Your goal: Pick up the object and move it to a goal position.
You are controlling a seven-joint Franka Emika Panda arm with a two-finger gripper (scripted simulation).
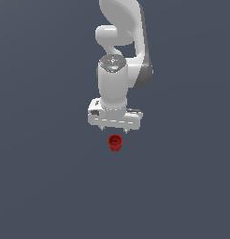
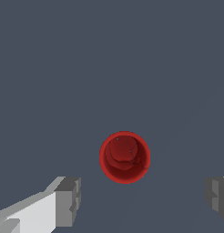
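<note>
two grey fingertips (image 2: pixel 68 200) sit nearest the wrist camera, one in the lower left of that frame and the other just entering at the lower right edge, with a wide gap between them. the end effector (image 2: pixel 143 200) is spread wide and holds nothing. in the exterior view the end effector (image 1: pixel 115 129) hangs just above the centre of the frame, fingers pointing down, at the bottom of the white arm (image 1: pixel 118 79).

outward from there, the red cup (image 2: pixel 124 157) shows in the wrist view a little below centre, seen from straight above so its hollow mouth and inner floor are visible. it stands upright on the dark surface (image 2: pixel 109 59). it appears to lie slightly ahead of the line between the fingers, not yet between them. in the exterior view the red cup (image 1: pixel 115 143) sits just below the end effector, apart from it, slightly below the frame's centre.

judging by its look, the cup is small, light and rigid, with smooth curved walls that could slip or roll out of a loose pinch. being much narrower than the open gap, it leaves plenty of margin. the likeliest hold is across the outer wall, fingers on opposite sides, low enough to clear the rim and above the tapered base, centred so it does not twist. no goal marker is visible.
</note>
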